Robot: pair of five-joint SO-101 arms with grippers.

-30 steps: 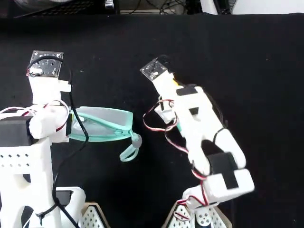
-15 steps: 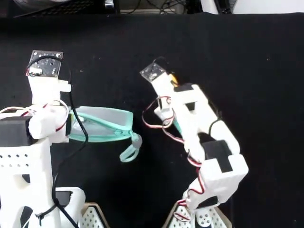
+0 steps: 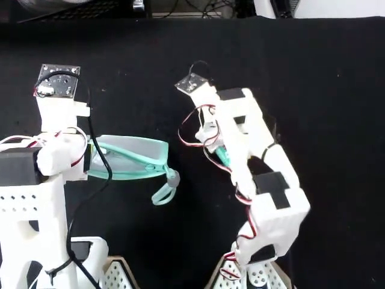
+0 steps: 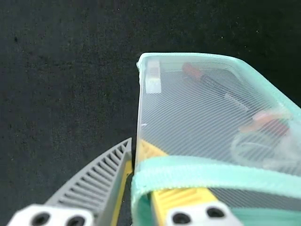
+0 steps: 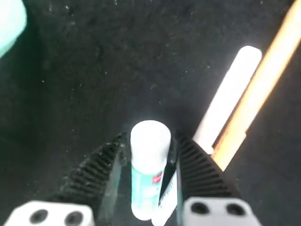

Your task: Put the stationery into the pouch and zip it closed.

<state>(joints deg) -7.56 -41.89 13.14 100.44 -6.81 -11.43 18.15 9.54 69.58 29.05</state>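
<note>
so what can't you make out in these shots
High view: the right arm hides whatever lies beneath it.
Left wrist view: the ribbed wall of the pouch blurs the items inside.
Right wrist view: the frame edge cuts off the orange stick; the right end effector holds the glue stick.

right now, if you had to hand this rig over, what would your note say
Left gripper: shut on the edge of the pouch, holding it in place.
Right gripper: shut on a white tube with a teal label, probably a glue stick, over the black table to the right of the pouch.
On the table: a white pen and an orange pen lie side by side beyond the tube.
Done: faint shapes show through the pouch's clear wall, so some items seem to be inside.
Left: put in the tube, then both pens, then zip the pouch closed.
</note>
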